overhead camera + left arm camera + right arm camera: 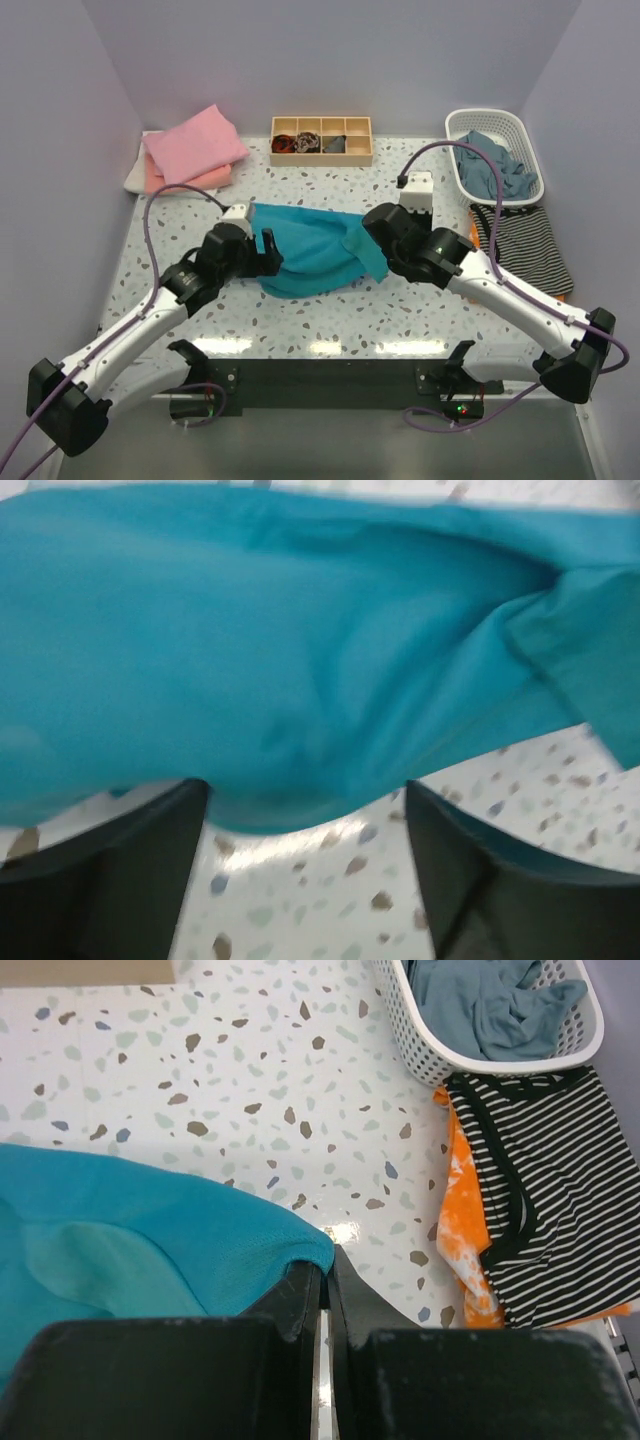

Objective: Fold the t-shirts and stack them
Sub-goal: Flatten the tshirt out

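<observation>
The teal-blue t-shirt (312, 250) lies bunched on the middle of the table between my two grippers. My left gripper (264, 250) is at its left edge. In the left wrist view the gripper (305, 810) is open, its fingers (100, 880) wide apart, with the shirt's (280, 660) edge just ahead of them. My right gripper (386, 247) is at the shirt's right edge. In the right wrist view it (326, 1265) is shut on a corner of the teal shirt (150, 1230). A folded pink shirt (195, 143) tops a stack at the back left, over peach (205, 180) and white (135, 175) ones.
A wooden divided box (321, 139) stands at the back centre. A white basket (495, 155) with grey-blue cloth sits at the back right, also in the right wrist view (420, 1040). A striped garment (528, 245) lies over an orange one (462, 1230) at the right edge.
</observation>
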`<state>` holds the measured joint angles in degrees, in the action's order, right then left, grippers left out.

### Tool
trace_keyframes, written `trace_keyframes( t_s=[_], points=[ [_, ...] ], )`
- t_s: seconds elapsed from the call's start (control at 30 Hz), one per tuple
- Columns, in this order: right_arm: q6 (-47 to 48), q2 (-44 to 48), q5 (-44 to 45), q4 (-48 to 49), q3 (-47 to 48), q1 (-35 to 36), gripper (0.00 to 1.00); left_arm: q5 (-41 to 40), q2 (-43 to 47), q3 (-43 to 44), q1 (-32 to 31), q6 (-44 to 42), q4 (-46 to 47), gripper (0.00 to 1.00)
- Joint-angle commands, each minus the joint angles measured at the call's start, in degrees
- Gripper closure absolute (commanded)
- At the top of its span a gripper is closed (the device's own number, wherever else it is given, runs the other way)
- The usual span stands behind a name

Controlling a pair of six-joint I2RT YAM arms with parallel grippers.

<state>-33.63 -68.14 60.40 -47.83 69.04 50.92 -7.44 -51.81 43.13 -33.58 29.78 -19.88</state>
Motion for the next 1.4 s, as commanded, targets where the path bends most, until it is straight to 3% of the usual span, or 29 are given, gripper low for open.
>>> trace_keyframes(
  t_s=[0.0, 0.17, 0.37, 0.53, 0.83, 1.0, 1.37],
  points=[
    [-0.4, -0.6, 2.6, 2.9, -0.6, -0.6, 1.0, -4.7, 0.6, -4.7, -1.9, 8.8, -10.1, 0.0],
    [-0.9, 0.1, 2.6, 2.4, -1.2, -1.8, 1.0, -9.7, 0.5, -3.0, -1.8, 6.4, -7.5, 0.0],
    [0.1, -0.1, 1.5, 3.3, -1.5, -2.8, 1.0, -15.0, -13.8, 1.6, -1.5, -0.2, 2.6, 0.0],
    [1.2, -1.0, -0.5, 4.8, -1.7, -3.5, 1.0, -5.8, -27.1, 6.1, 5.4, -4.4, 16.3, 0.0],
    [3.7, -2.4, -4.1, 8.5, -2.5, -6.4, 1.0, -2.2, -47.3, 20.4, 9.1, -11.4, 29.6, 0.0],
    [4.7, -2.6, -6.2, 9.5, -2.7, -9.2, 1.0, 1.4, -57.8, 29.7, 10.8, -11.4, 28.8, 0.0],
    [5.2, -2.9, -8.3, 10.7, -3.4, -11.2, 1.0, 2.6, -70.5, 38.4, 12.4, -12.0, 26.7, 0.0]
  ],
)
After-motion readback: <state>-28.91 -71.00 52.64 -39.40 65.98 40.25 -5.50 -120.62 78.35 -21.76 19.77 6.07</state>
